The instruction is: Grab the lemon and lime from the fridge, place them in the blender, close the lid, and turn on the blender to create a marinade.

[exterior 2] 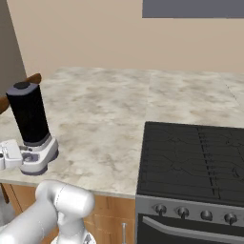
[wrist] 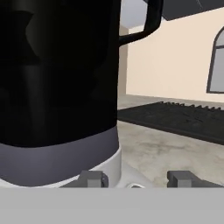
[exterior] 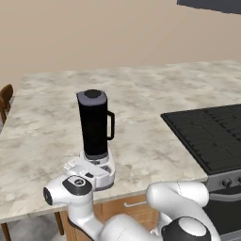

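Observation:
The blender (exterior: 95,124) (exterior 2: 29,116) stands near the front edge of the marble counter, a tall black jar with its side handle on a pale grey base (exterior 2: 42,153). The grey lid (exterior: 92,96) (exterior 2: 22,86) sits on top of the jar. My gripper (exterior: 89,170) (exterior 2: 13,155) is low at the front of the base. In the hand view the jar (wrist: 57,74) looms close, and the gripper (wrist: 136,178) is open with the fingertips wide apart, a sliver of the base's round front part between them. The lemon, lime and fridge are out of view.
A black cooktop (exterior: 207,132) (exterior 2: 190,157) lies to the blender's right, with oven knobs (exterior 2: 182,212) below its front. A wooden chair (exterior: 5,101) stands past the counter's left end. The marble counter (exterior: 141,89) stretches back to the beige wall.

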You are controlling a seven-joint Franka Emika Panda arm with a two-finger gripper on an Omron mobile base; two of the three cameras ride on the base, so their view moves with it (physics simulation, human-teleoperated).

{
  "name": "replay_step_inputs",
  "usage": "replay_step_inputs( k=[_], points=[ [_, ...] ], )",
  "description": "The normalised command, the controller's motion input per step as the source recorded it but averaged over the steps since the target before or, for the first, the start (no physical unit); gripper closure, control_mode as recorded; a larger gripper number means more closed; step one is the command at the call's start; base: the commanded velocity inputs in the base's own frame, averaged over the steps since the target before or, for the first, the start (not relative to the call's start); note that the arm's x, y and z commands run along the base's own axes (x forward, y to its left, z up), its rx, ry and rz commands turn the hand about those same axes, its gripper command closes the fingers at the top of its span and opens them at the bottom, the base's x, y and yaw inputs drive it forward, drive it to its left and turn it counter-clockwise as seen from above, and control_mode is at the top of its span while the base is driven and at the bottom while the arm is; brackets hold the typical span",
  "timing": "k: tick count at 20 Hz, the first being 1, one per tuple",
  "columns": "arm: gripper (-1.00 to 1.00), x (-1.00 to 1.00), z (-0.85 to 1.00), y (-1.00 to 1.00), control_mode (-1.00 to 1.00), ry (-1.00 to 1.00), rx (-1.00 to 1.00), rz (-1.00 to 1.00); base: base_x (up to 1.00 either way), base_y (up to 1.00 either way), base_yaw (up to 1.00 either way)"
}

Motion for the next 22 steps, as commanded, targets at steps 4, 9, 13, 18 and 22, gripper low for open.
replay_step_inputs(
  k=[4, 9, 13, 18, 22],
  points=[
    [-1.0, 0.0, -0.21, -0.37, -1.0, -0.1, 0.06, 0.0, 0.0, 0.0, 0.0],
    [-1.0, 0.0, -0.03, -0.33, -1.0, -0.16, 0.07, 0.0, 0.0, 0.0, 0.0],
    [-1.0, 0.0, 0.0, -0.5, -1.0, -0.22, 0.11, 0.02, 0.0, 0.0, 0.0],
    [-1.0, 0.0, -0.01, -0.58, -1.0, -0.25, 0.17, 0.11, 0.0, 0.0, 0.0],
    [-1.0, 0.13, 0.0, -0.3, -1.0, -0.12, 0.15, 0.11, 0.0, 0.0, 0.0]
  ],
)
